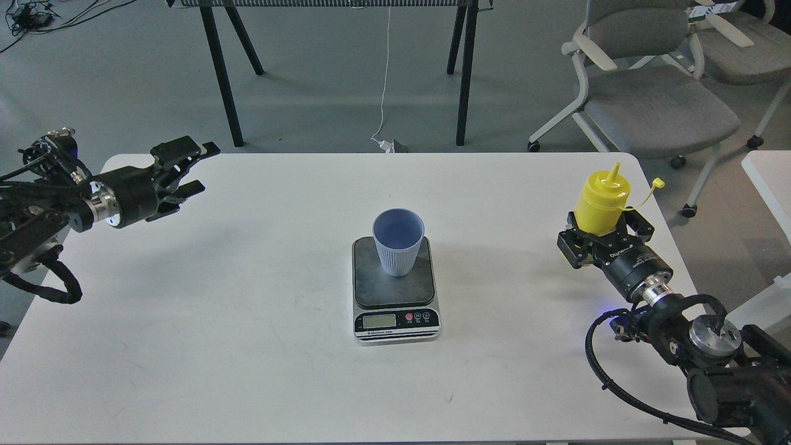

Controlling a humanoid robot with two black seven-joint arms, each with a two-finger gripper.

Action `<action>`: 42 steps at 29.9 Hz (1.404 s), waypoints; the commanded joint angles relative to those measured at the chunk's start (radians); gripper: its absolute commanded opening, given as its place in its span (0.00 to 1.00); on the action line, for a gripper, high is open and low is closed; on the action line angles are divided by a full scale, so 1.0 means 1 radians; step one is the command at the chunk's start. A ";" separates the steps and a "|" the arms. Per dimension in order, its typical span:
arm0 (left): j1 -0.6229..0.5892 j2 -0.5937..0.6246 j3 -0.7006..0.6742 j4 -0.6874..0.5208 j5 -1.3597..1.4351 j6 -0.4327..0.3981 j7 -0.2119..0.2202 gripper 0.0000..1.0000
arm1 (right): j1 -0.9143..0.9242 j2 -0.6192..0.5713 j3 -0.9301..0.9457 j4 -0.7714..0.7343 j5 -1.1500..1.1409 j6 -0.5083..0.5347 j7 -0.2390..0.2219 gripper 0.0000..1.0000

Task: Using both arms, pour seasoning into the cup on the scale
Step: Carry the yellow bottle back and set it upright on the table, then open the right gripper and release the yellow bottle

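A light blue ribbed cup (398,241) stands upright on the dark platform of a kitchen scale (395,309) in the middle of the white table. My right gripper (604,235) is at the table's right side, shut around the lower body of a yellow squeeze bottle (602,201). The bottle is upright, its nozzle points up and its small cap hangs off to the right on a tether. My left gripper (188,168) hovers over the table's far left corner, open and empty, far from the cup.
The white table (247,346) has rounded corners. Grey office chairs (655,105) stand behind its right side. Black legs of another table (225,74) stand behind it on the floor. A white surface's edge (769,179) shows at far right.
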 commanded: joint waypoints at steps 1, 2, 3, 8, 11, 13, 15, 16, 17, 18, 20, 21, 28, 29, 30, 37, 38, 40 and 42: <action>0.000 0.000 0.000 0.000 0.000 0.000 0.000 0.99 | 0.003 0.002 -0.020 -0.007 0.000 0.000 0.000 0.09; 0.000 0.000 0.000 0.000 0.000 0.000 0.000 0.99 | 0.005 0.002 -0.024 -0.007 -0.002 0.000 0.000 0.09; 0.000 0.000 0.000 0.000 0.000 0.000 0.000 0.99 | 0.005 0.002 -0.024 -0.007 -0.002 0.000 0.000 0.09; 0.002 -0.003 0.000 0.000 0.000 0.000 0.000 0.99 | 0.005 0.002 -0.026 -0.019 -0.006 0.000 0.000 0.10; 0.006 -0.003 -0.001 0.000 0.000 0.000 0.000 0.99 | 0.005 0.002 -0.026 -0.019 -0.008 0.000 0.000 0.11; 0.008 -0.003 -0.001 0.000 0.000 0.000 0.000 0.99 | 0.005 0.002 -0.026 -0.019 -0.008 0.000 0.000 0.12; 0.008 -0.003 0.000 0.000 0.000 0.000 0.000 0.99 | 0.005 0.002 -0.026 -0.018 -0.009 0.000 0.002 0.15; 0.008 -0.003 -0.001 0.000 0.000 0.000 0.000 0.99 | 0.005 0.002 -0.026 -0.018 -0.009 0.000 0.002 0.16; 0.008 -0.003 -0.001 0.000 0.000 0.000 0.000 0.99 | 0.005 0.002 -0.027 -0.018 -0.009 0.000 0.002 0.16; 0.008 -0.003 -0.001 0.000 0.000 0.000 0.000 0.99 | 0.005 0.002 -0.027 -0.016 -0.009 0.000 0.002 0.17; 0.008 -0.003 -0.001 0.000 0.000 0.000 0.000 0.99 | 0.005 0.002 -0.027 -0.015 -0.009 0.000 0.002 0.20; 0.008 -0.003 -0.001 0.000 0.000 0.000 0.000 0.99 | 0.005 0.002 -0.027 -0.015 -0.009 0.000 0.002 0.21; 0.017 -0.003 -0.001 0.000 -0.002 0.000 0.000 0.99 | 0.005 0.002 -0.027 -0.018 -0.012 0.000 0.005 0.26; 0.019 -0.005 -0.001 0.000 -0.002 0.000 0.000 0.99 | 0.005 0.002 -0.027 -0.019 -0.018 0.000 0.006 0.27; 0.020 -0.005 -0.001 0.000 -0.002 0.000 0.000 0.99 | 0.005 0.003 -0.027 -0.019 -0.023 0.000 0.008 0.28; 0.020 -0.005 -0.004 0.000 -0.002 0.000 0.000 0.99 | 0.005 0.012 -0.027 -0.024 -0.031 0.000 0.008 0.34; 0.020 -0.003 -0.006 0.000 -0.002 0.000 0.000 0.99 | 0.005 0.014 -0.027 -0.025 -0.031 0.000 0.008 0.35; 0.020 -0.003 -0.007 0.000 -0.002 0.000 0.000 0.99 | 0.005 0.017 -0.027 -0.034 -0.041 0.000 0.008 0.37; 0.020 -0.002 -0.009 0.000 -0.002 0.000 0.000 0.99 | 0.003 0.023 -0.027 -0.038 -0.055 0.000 0.009 0.38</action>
